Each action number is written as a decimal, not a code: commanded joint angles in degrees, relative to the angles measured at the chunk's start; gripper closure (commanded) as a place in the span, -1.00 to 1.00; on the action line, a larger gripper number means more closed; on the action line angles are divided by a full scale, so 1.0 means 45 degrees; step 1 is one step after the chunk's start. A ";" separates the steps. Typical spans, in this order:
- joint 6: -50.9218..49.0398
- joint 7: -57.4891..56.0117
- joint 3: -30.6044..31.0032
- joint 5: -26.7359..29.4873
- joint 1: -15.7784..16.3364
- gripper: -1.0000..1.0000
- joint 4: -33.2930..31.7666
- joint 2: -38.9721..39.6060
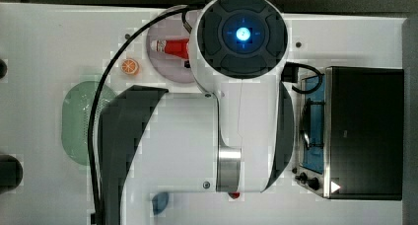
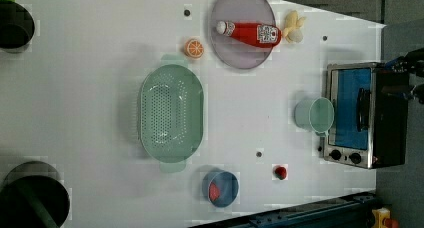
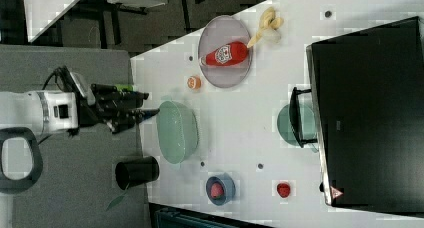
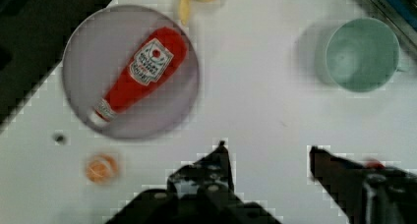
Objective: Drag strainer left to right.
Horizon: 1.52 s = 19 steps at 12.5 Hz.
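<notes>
The strainer [image 2: 171,113], a pale mint-green oval colander with a dotted centre, lies flat on the white table [image 2: 90,88]. It sits at the top view's left [image 1: 79,121], partly under the arm. In the right view my gripper [image 3: 150,104] hangs high up, well away from the strainer's [image 3: 177,133] rim, on the right view's left, apart from it. In the wrist view my gripper [image 4: 268,153] is open, with bare table between its two dark fingers [image 4: 221,157].
A purple plate [image 2: 242,53] carries a ketchup bottle [image 2: 250,33], with an orange slice [image 2: 194,48] and a banana [image 2: 294,27] near it. A teal cup [image 2: 315,115] stands before the toaster oven [image 2: 365,115]. A blue bowl [image 2: 220,188] and a strawberry [image 2: 280,172] lie nearby.
</notes>
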 commanded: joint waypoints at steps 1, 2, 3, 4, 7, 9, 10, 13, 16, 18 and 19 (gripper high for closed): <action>-0.3218 0.0131 -0.0699 -0.0401 0.0157 -0.59 -0.1699 -0.4827; -0.3212 0.0131 -0.0680 -0.0395 0.0170 -0.81 -0.1719 -0.4827; -0.3191 0.0131 -0.0598 -0.0364 0.0224 -0.99 -0.1756 -0.4809; -0.3150 0.0131 -0.0384 -0.0252 0.0312 -1.00 -0.1789 -0.4758; -0.2801 0.0155 0.1054 0.0366 0.0660 -1.00 -0.1821 -0.4255; -0.2005 0.0783 0.2452 0.0383 0.0743 -1.00 -0.1829 -0.3597; -0.1527 0.1412 0.3205 0.0384 0.0760 -1.00 -0.1833 -0.3176; 0.0074 0.4981 0.5322 0.0382 0.0788 -1.00 -0.1838 -0.1624; 0.1937 0.9611 0.6957 0.0320 0.0801 -1.00 -0.1853 0.0265; 0.3229 1.2598 0.7609 -0.0064 0.0836 -1.00 -0.1906 0.1535; 0.3768 1.3987 0.7758 -0.0443 0.0896 -1.00 -0.1957 0.2166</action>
